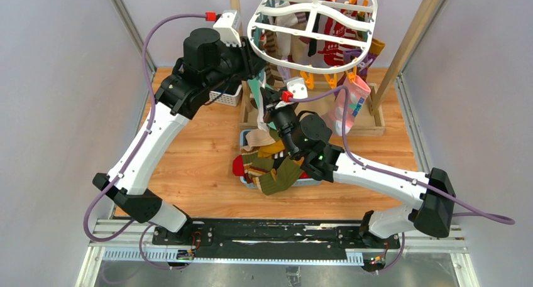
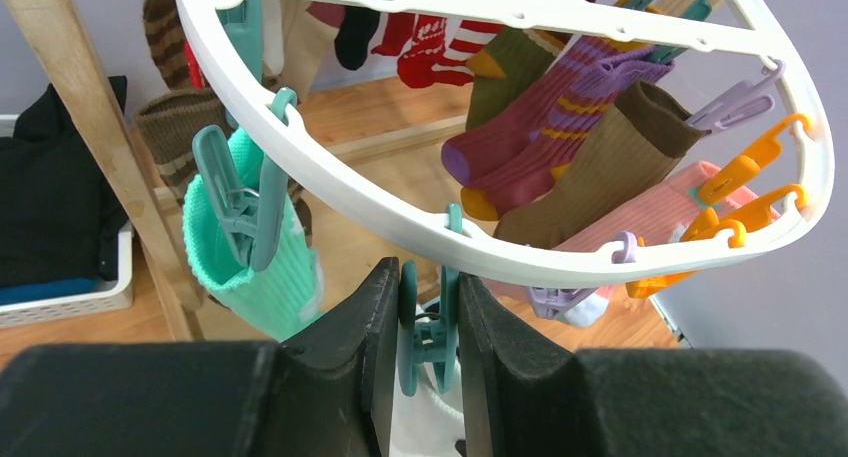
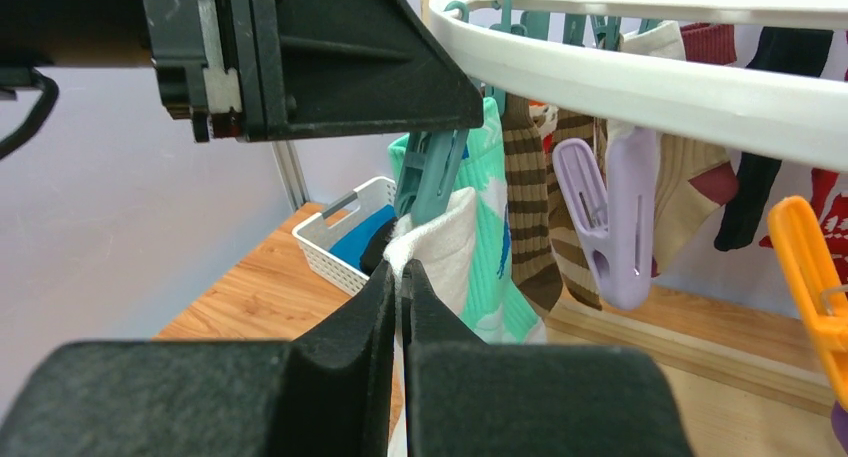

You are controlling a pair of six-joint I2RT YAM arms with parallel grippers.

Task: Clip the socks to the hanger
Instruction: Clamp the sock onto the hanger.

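Right tool [image 3: 403, 277], below the rim of the white hanger [image 3: 620, 77], is clamped on a white sock [image 3: 445, 242]; my left tool [image 2: 426, 282] squeezes the teal clothespin [image 2: 428, 342] just above it. I can't tell whether the pin bites the sock.

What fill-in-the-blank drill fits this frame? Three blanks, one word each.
1. The left gripper has its jaws squeezing a ____ clothespin on the hanger.
2. The right gripper has its jaws shut on a ____ sock, held up just under that clothespin.
3. The hanger hangs inside a ____ rack.

Missing words: teal; white; wooden
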